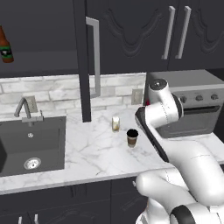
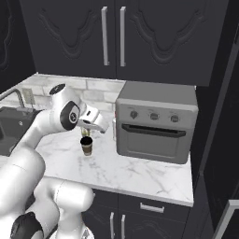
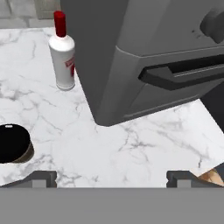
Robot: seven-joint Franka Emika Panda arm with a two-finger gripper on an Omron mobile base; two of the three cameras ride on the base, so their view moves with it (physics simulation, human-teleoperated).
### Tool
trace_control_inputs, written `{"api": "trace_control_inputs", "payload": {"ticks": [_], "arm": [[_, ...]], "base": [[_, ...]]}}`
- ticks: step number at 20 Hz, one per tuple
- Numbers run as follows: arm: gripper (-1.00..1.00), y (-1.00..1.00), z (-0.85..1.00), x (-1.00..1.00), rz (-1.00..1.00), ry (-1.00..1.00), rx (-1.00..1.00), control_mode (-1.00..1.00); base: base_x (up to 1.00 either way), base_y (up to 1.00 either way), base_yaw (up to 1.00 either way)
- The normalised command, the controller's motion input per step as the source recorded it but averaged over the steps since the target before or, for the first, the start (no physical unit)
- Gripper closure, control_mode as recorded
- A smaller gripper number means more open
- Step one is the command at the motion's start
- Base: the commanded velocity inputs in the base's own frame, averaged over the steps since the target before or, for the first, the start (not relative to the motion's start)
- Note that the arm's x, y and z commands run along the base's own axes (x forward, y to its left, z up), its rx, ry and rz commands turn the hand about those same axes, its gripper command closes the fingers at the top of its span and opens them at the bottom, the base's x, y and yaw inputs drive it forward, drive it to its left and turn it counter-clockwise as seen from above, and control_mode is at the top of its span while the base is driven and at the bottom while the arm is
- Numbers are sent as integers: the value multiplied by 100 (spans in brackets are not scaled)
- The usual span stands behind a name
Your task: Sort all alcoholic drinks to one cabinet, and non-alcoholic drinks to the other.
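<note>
Reaching for white bottle, upright beside oven: hand spread wide; approach level, clearing cup, centring on the body.

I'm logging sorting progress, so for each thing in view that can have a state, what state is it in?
Gripper: open, empty.
Beer bottle: upright on the shelf of the open cabinet.
White bottle: upright on the counter, capped, beside the toaster oven.
Coffee cup: upright, lidded, on counter.
Carton: upright on counter.
Toaster oven: door shut.
</note>
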Motion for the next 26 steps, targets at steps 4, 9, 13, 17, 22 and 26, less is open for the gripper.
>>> {"api": "trace_control_inputs", "payload": {"ticks": [4, 9, 13, 17, 22, 26], "arm": [[-100, 5, -34, 21, -28, 6, 0, -100], [-100, 7, -29, 26, -24, 2, 0, -100], [-100, 0, -18, 20, -19, 0, 1, -100], [-100, 0, -18, 31, -18, 0, 0, -100], [-100, 0, -20, 40, -14, 0, 0, -100], [-100, 0, -18, 44, -2, 0, 0, -100]], "base": [[0, 0, 0], [0, 0, 0], [0, 0, 0], [0, 0, 0], [0, 0, 0], [0, 0, 0]]}}
